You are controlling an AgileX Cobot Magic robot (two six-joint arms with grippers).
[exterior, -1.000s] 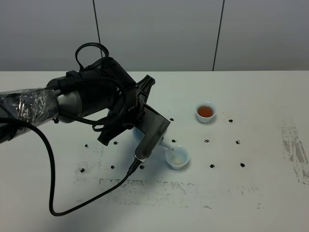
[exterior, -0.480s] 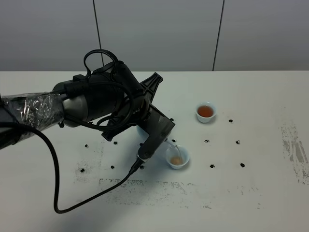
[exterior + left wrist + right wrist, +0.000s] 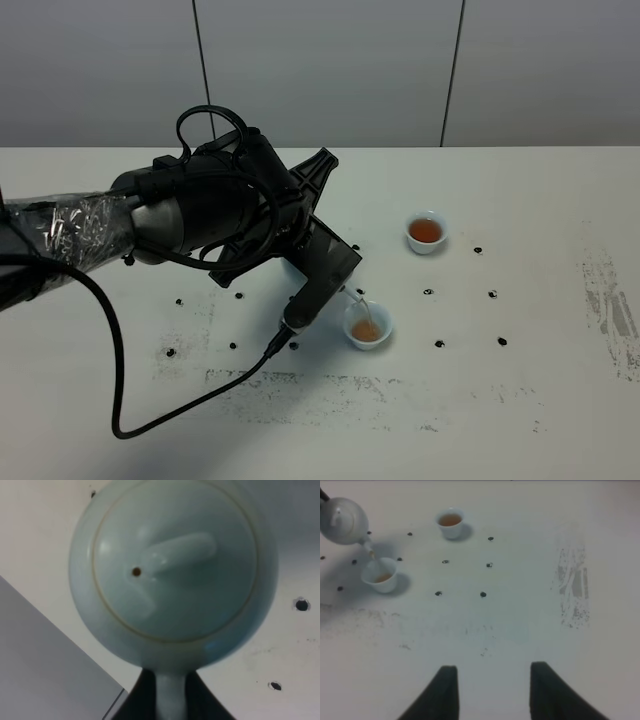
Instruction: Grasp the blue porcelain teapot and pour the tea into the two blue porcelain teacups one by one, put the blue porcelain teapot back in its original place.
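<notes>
**Second cup filling now**

The left gripper [image 3: 170,702], fingers pinching the handle, tips the blue porcelain teapot [image 3: 342,522] just over the near teacup [image 3: 367,327], with tea [image 3: 366,331] running in. Beyond that cup, the other teacup [image 3: 426,232] already holds tea. The right gripper [image 3: 492,692] hangs spread and empty. Next, I'd say: level the pot and set it back.

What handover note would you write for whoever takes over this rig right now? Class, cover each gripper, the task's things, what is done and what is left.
Left gripper: shut on the handle of the teapot, which is tipped with its spout above the near teacup.
Right gripper: open, holding nothing, above the table.
Far teacup: holds tea; done.
Near teacup: a stream runs into it; partly filled.
Left to do: finish this pour, level the teapot, set it back in its place and release.
</notes>
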